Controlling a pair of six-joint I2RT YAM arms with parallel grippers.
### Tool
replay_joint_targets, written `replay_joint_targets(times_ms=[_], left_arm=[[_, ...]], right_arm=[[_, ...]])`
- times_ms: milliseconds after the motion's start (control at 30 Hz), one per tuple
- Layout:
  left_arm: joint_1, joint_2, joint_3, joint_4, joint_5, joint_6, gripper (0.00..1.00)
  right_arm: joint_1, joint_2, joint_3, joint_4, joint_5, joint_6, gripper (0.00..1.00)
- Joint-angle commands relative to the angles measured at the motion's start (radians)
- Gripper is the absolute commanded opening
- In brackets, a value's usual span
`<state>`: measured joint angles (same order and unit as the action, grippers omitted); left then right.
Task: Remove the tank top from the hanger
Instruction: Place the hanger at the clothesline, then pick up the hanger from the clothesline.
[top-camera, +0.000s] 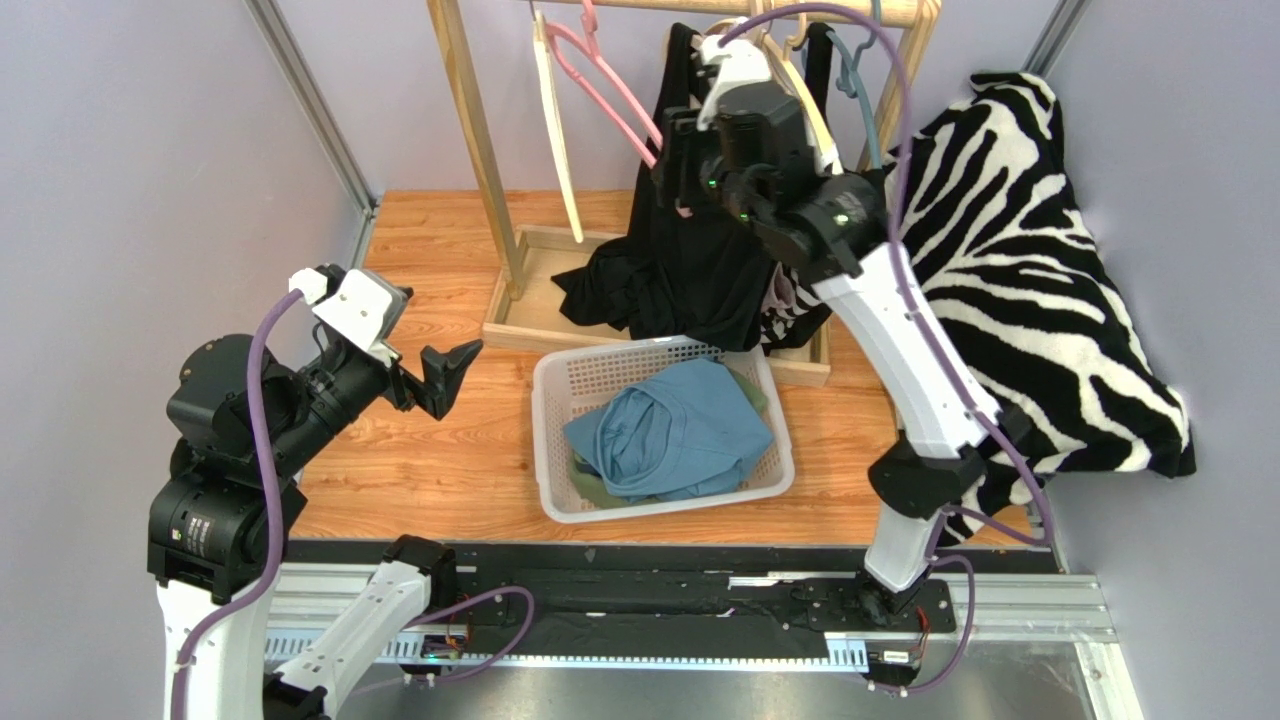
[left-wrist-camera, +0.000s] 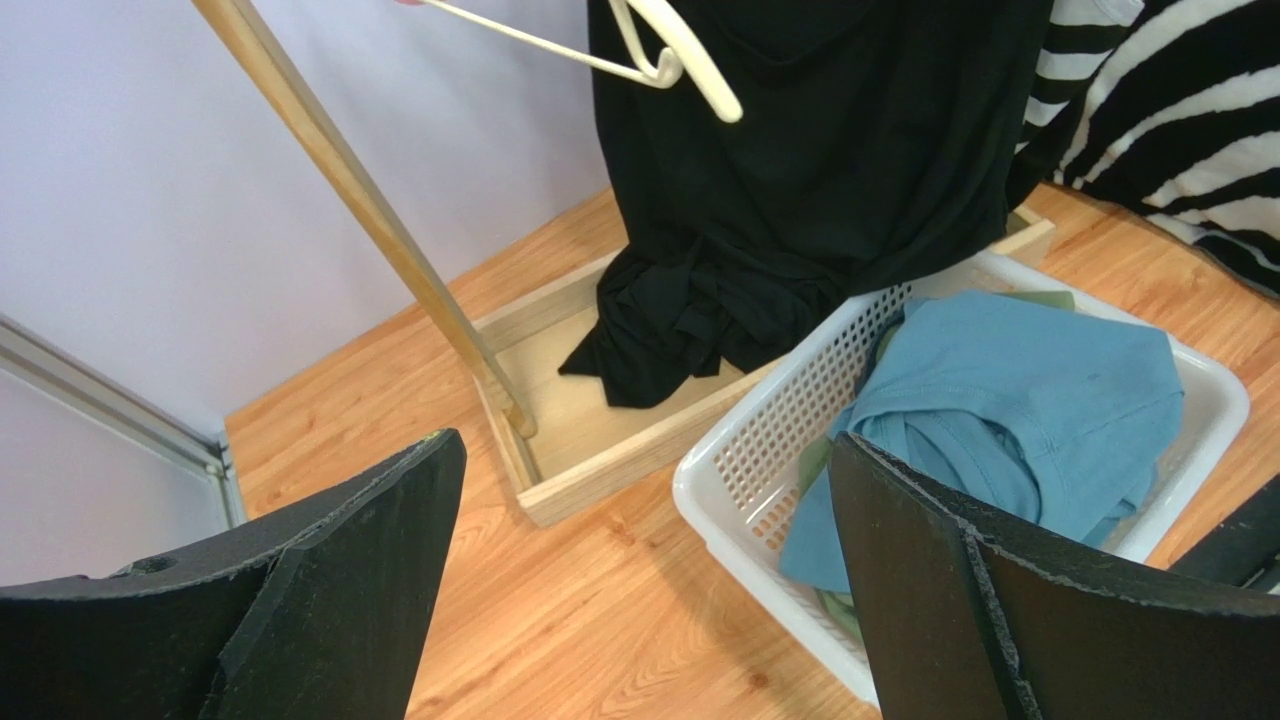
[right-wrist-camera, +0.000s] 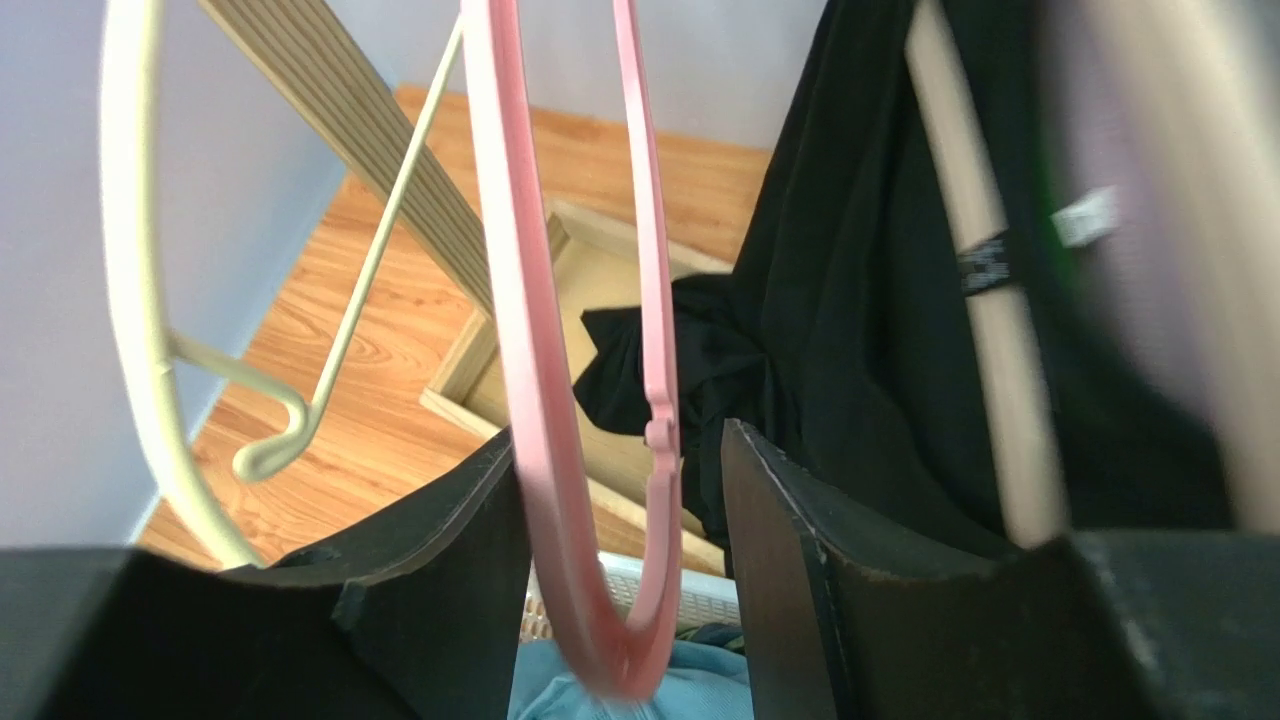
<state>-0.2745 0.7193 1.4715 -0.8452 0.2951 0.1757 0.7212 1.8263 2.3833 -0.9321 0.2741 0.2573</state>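
From above, the black tank top hangs at the far edge of the table, on the wooden rack. Its long axis runs straight down, and its hem is bunched in the rack's base tray. The right hand is raised to the rail, right at the garment's upper part, so the right arm is much the nearer. The left hand is held up near the table's left edge, well apart from the rack. It points toward the white basket in the middle of the table.

The left wrist view shows that hand's fingers spread wide with nothing between them. The tank top is up and ahead of it, beyond the basket's far corner.

In the right wrist view the fingers stand partly apart, with the loop of an empty pink hanger in the gap. They flank it without clamping; whether the left finger brushes it I cannot tell. The tank top lies just to the right of this hand, draped on a pale hanger arm. The coming move therefore likely calls for a shift rightward, off the pink hanger and onto the black cloth.
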Motion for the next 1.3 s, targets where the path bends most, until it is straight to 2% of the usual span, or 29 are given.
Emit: replay_joint_targets(times_ms=[0,533,867,1067,1267], left_arm=[[0.0,-0.004,0.006,0.012,0.015,-0.018,0.99],[0.003,-0.017,-0.02,0.008,0.026,-0.016,0.99],[0.003,-0.012,-0.025,0.008,0.044,-0.024,0.99],[0.009,-0.02,-0.034,0.006,0.059,-0.028,0.99],[0.008,-0.015,-0.031,0.006,0.059,-0.024,0.99]], right_arm=[[-0.023,-0.117,-0.015,-0.013,-0.009,-0.033,0.52],[-0.195,-0.168,-0.056,-0.033,-0.033,-0.072,0.54],[-0.21,-0.248,-0.101,0.039,-0.107,-0.067,0.54],[-0.216,-0.242,-0.095,0.088,-0.128,-0.075,0.54],[-0.236,-0.219,-0.093,0.064,-0.119,-0.082,0.54]])
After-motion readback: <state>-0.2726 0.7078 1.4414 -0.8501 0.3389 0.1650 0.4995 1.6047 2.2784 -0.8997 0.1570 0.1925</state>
